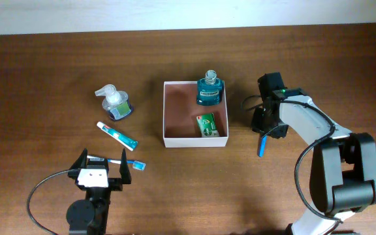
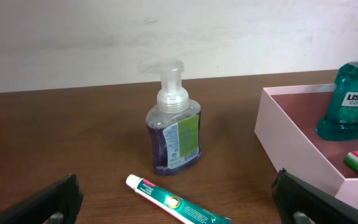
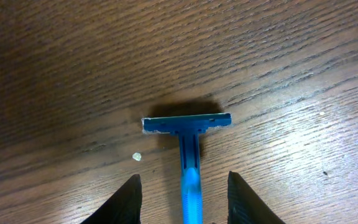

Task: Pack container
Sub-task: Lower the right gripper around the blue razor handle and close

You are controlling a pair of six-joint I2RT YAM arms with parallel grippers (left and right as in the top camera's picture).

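Container [image 1: 178, 111] sits mid-desk, toward the far edge. Mouthwash bottle [image 1: 209, 91] stands upright in its far right corner; small green box [image 1: 207, 124] lies flat by its right wall.

Your right gripper [image 3: 184, 186] is low over a blue razor [image 3: 187, 123] lying on the desk between container and right edge. Its jaws are partly open and straddle the handle with a gap either side, so nothing is held.

Your left gripper [image 1: 103, 163], by the near edge, gapes fully and is empty. A toothbrush [image 1: 117, 160] lies at its fingertips.
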